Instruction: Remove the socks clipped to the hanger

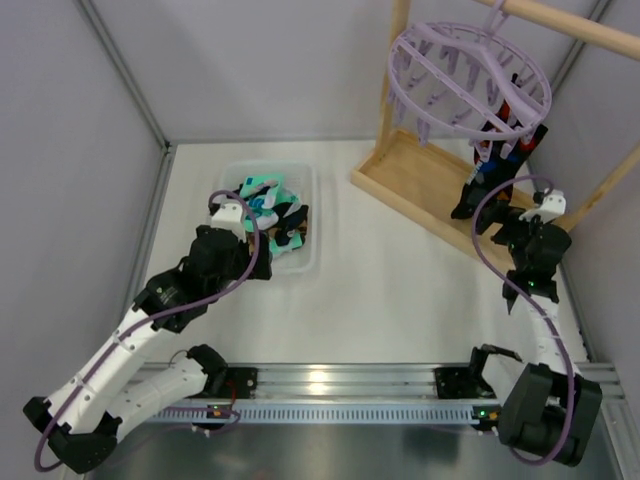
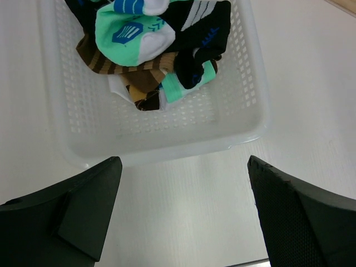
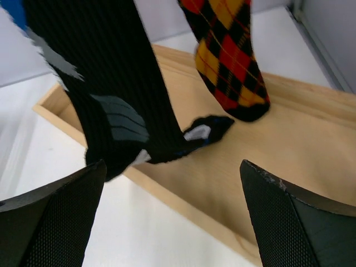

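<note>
From above, the round lavender plastic hanger [image 1: 470, 80] hangs from a light wooden frame [image 1: 600, 35], far right, with dark socks [image 1: 497, 150] clipped at its right edge.

Left wrist: the left tool [image 2: 183, 211], spread wide, hovers over a white perforated basket [image 2: 245, 83] of loose socks [image 2: 133, 39].

Right wrist: the right tool [image 3: 172, 217] gapes empty before a black ribbed sock [image 3: 111, 83] and a red-yellow diamond sock [image 3: 228, 61].

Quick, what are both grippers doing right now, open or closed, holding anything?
Left gripper: open, empty, over the near rim of the white basket.
Right gripper: open, empty, facing the hanging black sock, not gripping it.
</note>
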Available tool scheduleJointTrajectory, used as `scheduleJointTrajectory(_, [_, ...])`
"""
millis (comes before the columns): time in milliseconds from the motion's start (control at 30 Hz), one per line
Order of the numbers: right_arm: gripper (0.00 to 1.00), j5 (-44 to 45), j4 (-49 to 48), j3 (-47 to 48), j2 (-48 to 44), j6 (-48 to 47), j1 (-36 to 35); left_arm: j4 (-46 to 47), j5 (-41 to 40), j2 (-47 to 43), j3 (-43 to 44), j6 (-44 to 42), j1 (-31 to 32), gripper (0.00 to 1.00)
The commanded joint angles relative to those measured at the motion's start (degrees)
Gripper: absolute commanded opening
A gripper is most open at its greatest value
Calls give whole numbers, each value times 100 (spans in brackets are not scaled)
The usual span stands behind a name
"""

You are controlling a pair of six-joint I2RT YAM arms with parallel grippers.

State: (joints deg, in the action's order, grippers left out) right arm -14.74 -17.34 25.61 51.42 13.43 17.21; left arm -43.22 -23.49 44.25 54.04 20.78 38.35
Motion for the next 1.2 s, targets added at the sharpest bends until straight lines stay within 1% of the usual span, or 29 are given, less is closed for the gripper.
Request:
scheduleJointTrajectory(0, [99,-1397,-1927,112,403,-192,177,402,440,-118,-51,-126,-20,98])
scheduleJointTrajectory(33, [99,-1748,-2270,77,648,-131,169,428,467,-144,-52,-135,-20,98])
scheduleJointTrajectory(67, [99,-1838,-2848,76,772,-26,168,437,476,-179,-52,-144,-20,98])
scheduleJointTrajectory(200, [98,-1971,-3099,366,1361,-314,168,437,599,-259,-78,-144,-20,98])
scheduleJointTrajectory(300, [94,-2321,-3327,629,1897,-429,168,464,617,-329,-104,-161,-20,98])
scheduleJointTrajectory(333, [89,-2601,-3398,699,2142,-377,168,464,608,-329,-104,-161,-20,98])
scheduleJointTrajectory(367, [86,-2700,-3538,770,2249,-324,168,464,600,-321,-104,-161,-20,98])
scheduleJointTrajectory(400, [83,-2779,-3887,779,2345,-263,168,464,600,-303,-104,-170,-20,98])
scheduleJointTrajectory(433, [76,-2962,-4143,771,2503,-79,168,464,600,-294,-104,-170,-20,98])
scheduleJointTrajectory(467, [71,-2982,-4293,744,2539,36,168,464,591,-294,-104,-170,-20,98])
scheduleJointTrajectory(500, [63,-3034,-4617,718,2557,124,168,464,591,-285,-104,-170,-20,98])
scheduleJointTrajectory(567, [61,-3052,-4900,613,2584,318,142,455,521,-259,-87,-188,-20,98])
scheduleJointTrajectory(633, [30,-3035,-5076,577,2566,414,142,455,485,-259,-87,-197,-29,98])
scheduleJointTrajectory(700, [4,-2965,-5147,472,2496,476,116,446,450,-268,-52,-214,-29,98])
scheduleJointTrajectory(767, [3,-2719,-5217,262,2303,555,11,437,415,-224,27,-214,-29,98])
scheduleJointTrajectory(800, [0,-2614,-5244,165,2224,529,-59,437,415,-215,175,-197,-29,98])
scheduleJointTrajectory(833, [0,-2360,-5035,16,2015,381,-295,437,432,-198,290,-101,-29,98])
scheduleJointTrajectory(900, [0,-2087,-4937,-169,1776,205,-568,437,616,-171,631,49,-20,98])
scheduleJointTrajectory(933, [0,-1711,-4797,-335,1514,125,-866,455,730,-145,773,206,-20,98])
scheduleJointTrajectory(967, [0,-1577,-4692,-389,1381,55,-1034,455,827,12,922,251,-20,98])
scheduleJointTrajectory(1000, [0,-1167,-4490,-424,1058,-76,-1201,455,941,118,1289,286,-20,98])
scheduleJointTrajectory(1033, [0,-893,-4236,-416,889,-164,-1559,455,986,215,1458,322,-20,98])
scheduleJointTrajectory(1067, [0,-655,-3659,-381,713,-331,-1807,455,1012,477,1669,331,-12,99])
scheduleJointTrajectory(1100, [0,-52,-3410,-337,442,-559,-2088,455,1073,601,1854,331,-12,98])
scheduleJointTrajectory(1133, [0,206,-3198,-250,335,-691,-2552,455,1118,750,2265,322,-12,98])
scheduleJointTrajectory(1167, [0,452,-2796,-171,255,-806,-2782,455,1144,882,2469,322,-3,98])
